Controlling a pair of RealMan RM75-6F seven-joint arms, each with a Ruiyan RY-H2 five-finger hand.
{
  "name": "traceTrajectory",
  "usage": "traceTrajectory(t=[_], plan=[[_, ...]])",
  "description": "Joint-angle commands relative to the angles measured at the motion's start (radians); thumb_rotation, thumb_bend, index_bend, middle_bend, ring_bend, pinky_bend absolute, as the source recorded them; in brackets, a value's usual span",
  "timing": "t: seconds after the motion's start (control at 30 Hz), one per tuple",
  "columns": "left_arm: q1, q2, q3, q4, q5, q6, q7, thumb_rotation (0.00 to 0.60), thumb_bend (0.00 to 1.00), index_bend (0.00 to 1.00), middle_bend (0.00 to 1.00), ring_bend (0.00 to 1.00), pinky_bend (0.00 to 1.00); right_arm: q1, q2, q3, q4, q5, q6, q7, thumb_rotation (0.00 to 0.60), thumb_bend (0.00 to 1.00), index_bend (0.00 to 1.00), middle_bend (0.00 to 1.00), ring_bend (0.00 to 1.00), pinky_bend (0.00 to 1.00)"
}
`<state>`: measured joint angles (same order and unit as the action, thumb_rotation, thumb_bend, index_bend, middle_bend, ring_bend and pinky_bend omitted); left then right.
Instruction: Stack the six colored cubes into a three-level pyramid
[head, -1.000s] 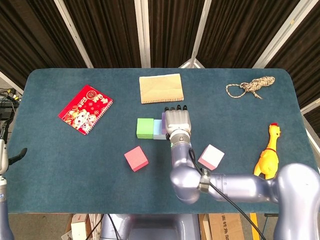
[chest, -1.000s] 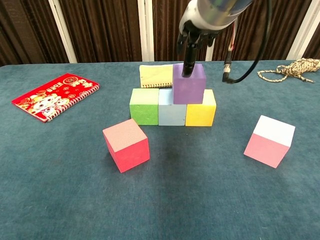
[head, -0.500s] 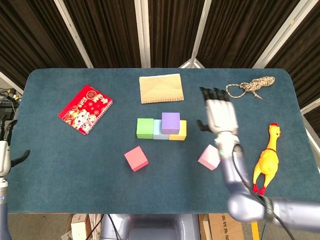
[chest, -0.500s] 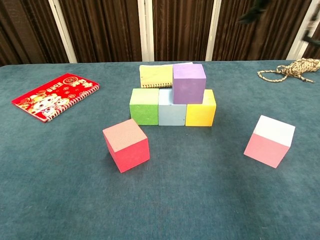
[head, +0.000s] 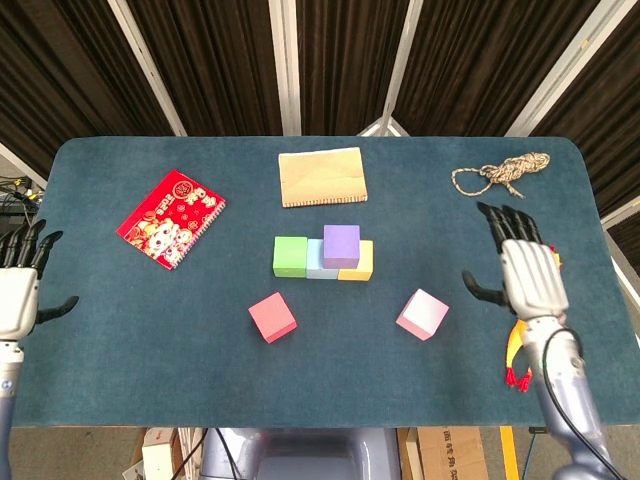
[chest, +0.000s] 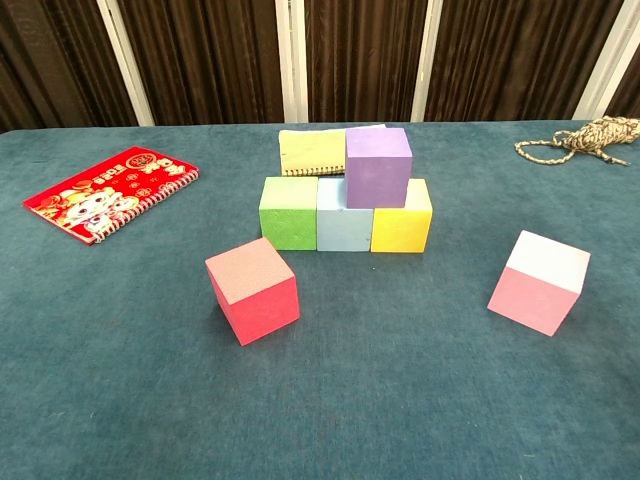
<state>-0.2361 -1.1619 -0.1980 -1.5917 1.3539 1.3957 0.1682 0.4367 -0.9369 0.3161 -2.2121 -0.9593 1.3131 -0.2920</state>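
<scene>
With the purple foam cube (chest: 378, 166) set on the base row, both hands, left (head: 17, 297) and right (head: 527, 272), hang wide and empty; the second level next needs the red foam cube (chest: 252, 290) beside it

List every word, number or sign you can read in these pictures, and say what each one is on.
Red spiral notebook: gold characters and cartoon figures on the cover, too small and blurred to read.
Tan notebook: no text visible.
Cubes, such as the purple cube: plain faces, no markings.
Cardboard box below the table: printed Chinese characters, including 转角架.
Nothing else carries readable text.

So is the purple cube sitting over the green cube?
No, the purple cube rests across the light blue and yellow cubes.
</scene>
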Motion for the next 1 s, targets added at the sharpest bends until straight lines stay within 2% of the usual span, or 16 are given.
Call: traceTrajectory(t=[0.03, 0.13, 0.27, 0.4, 0.53, 0.77, 0.87, 0.93, 1.0], plan=[[-0.051, 0.080, -0.016, -0.086, -0.029, -0.099, 0.013, 0.600, 0.16, 0.14, 0.03, 0.00, 0.03, -0.189, 0.024, -0.152, 0.074, -0.274, 0.072, 0.217, 0.600, 0.35, 0.08, 0.13, 0.00, 0.00], [-0.078, 0.135, -0.021, -0.153, -0.048, -0.158, 0.024, 0.600, 0.15, 0.14, 0.03, 0.00, 0.03, -0.255, 0.018, -0.213, 0.127, -0.403, 0.120, 0.308, 0.600, 0.35, 0.08, 0.13, 0.00, 0.00], [-0.100, 0.195, -0.022, -0.236, -0.066, -0.203, 0.058, 0.600, 0.13, 0.14, 0.04, 0.00, 0.03, -0.314, -0.012, -0.255, 0.193, -0.492, 0.190, 0.353, 0.600, 0.35, 0.08, 0.13, 0.00, 0.00], [-0.115, 0.227, -0.003, -0.310, -0.086, -0.244, 0.099, 0.600, 0.09, 0.14, 0.05, 0.00, 0.03, -0.340, -0.063, -0.270, 0.265, -0.518, 0.224, 0.319, 0.600, 0.35, 0.08, 0.12, 0.00, 0.00], [-0.122, 0.239, 0.027, -0.380, -0.119, -0.283, 0.128, 0.600, 0.06, 0.12, 0.04, 0.00, 0.03, -0.360, -0.131, -0.267, 0.341, -0.537, 0.274, 0.229, 0.600, 0.35, 0.08, 0.11, 0.00, 0.00], [-0.123, 0.187, 0.086, -0.449, -0.136, -0.299, 0.175, 0.600, 0.04, 0.12, 0.04, 0.00, 0.03, -0.386, -0.227, -0.271, 0.449, -0.551, 0.317, 0.069, 0.600, 0.35, 0.08, 0.10, 0.00, 0.00], [-0.130, 0.148, 0.100, -0.460, -0.147, -0.301, 0.198, 0.600, 0.04, 0.12, 0.04, 0.00, 0.03, -0.382, -0.238, -0.271, 0.466, -0.564, 0.311, 0.054, 0.600, 0.34, 0.08, 0.09, 0.00, 0.00], [-0.147, 0.079, 0.097, -0.464, -0.180, -0.286, 0.248, 0.600, 0.03, 0.12, 0.04, 0.00, 0.03, -0.384, -0.245, -0.275, 0.470, -0.562, 0.301, 0.052, 0.600, 0.34, 0.08, 0.09, 0.00, 0.00], [-0.155, 0.046, 0.094, -0.470, -0.207, -0.267, 0.292, 0.600, 0.03, 0.12, 0.05, 0.00, 0.03, -0.385, -0.243, -0.275, 0.468, -0.560, 0.296, 0.059, 0.600, 0.34, 0.08, 0.09, 0.00, 0.00]])
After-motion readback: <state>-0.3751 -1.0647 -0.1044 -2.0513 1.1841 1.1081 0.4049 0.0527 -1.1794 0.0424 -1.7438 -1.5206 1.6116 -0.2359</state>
